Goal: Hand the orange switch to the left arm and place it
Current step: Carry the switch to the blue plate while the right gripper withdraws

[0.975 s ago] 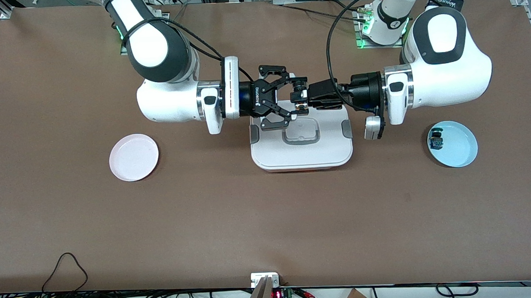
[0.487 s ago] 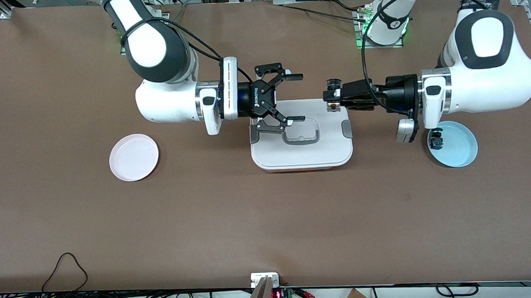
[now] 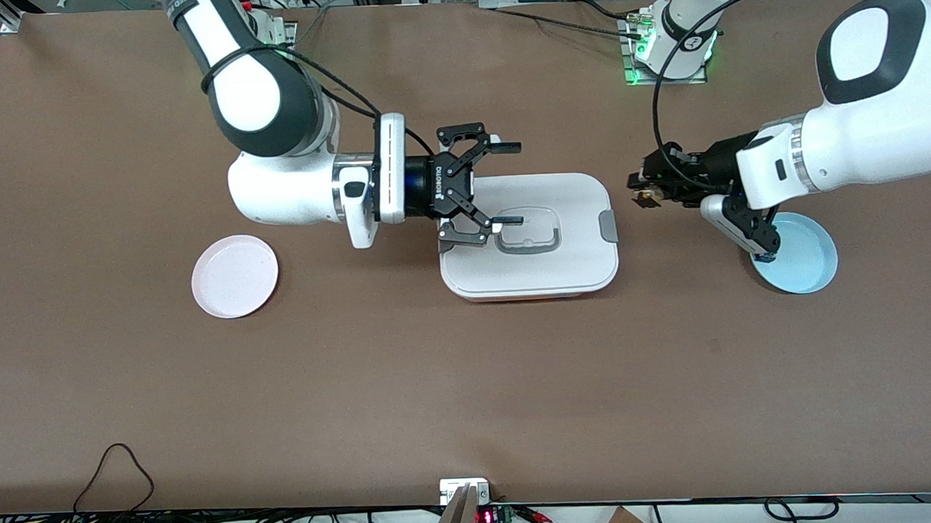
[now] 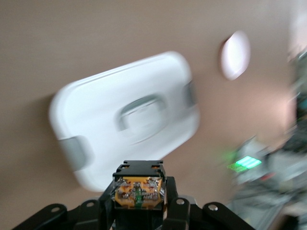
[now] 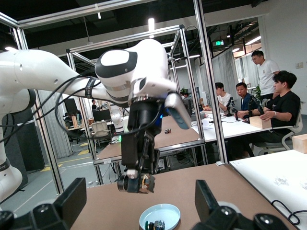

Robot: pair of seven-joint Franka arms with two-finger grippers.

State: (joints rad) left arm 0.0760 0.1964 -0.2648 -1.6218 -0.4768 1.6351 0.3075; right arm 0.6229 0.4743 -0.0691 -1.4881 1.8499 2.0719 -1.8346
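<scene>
Two robot arms (image 3: pixel 289 183) are counted, one white lidded box (image 3: pixel 528 247), two plates (one pink (image 3: pixel 234 275), one blue (image 3: pixel 807 258)) and two switches, orange (image 4: pixel 139 190) and blue-and-black (image 5: pixel 154 224).

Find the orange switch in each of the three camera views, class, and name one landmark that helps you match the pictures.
Front view: the orange switch is held in the left gripper, above the table between the box and the blue plate.
Left wrist view: orange switch between the fingers, box past it.
Right wrist view: orange switch at the left gripper's tip, above the blue plate.
Shared landmark: the blue plate, or the box.
</scene>
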